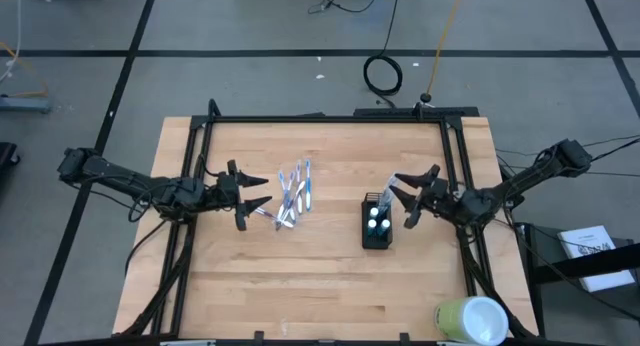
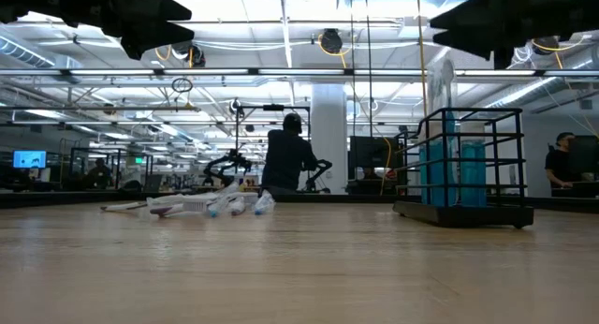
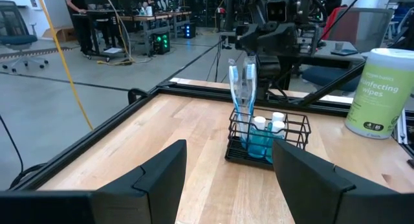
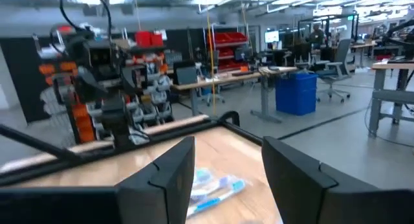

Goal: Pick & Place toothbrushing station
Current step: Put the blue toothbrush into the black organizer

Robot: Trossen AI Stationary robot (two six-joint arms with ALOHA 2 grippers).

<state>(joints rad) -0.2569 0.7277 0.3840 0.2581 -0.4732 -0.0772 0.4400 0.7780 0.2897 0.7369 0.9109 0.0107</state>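
The black wire-mesh holder [image 1: 378, 224] stands on the table right of centre. It holds two blue-and-white toothbrushes upright [image 3: 241, 88] and white-capped tubes [image 3: 268, 123]. Several more toothbrushes [image 1: 293, 194] lie in a loose pile on the table at centre, and show in the low view [image 2: 201, 204] too. My left gripper [image 1: 256, 191] is open and empty, above the table just left of the pile. My right gripper [image 1: 408, 196] is open and empty, above the table just right of the holder's far end, near the upright brushes' heads.
A large yellow-green and white wipes cylinder [image 1: 470, 321] stands at the near right corner, also in the left wrist view [image 3: 378, 88]. A black frame [image 1: 330, 117] runs along the table's far and side edges. Bare wood lies along the near side.
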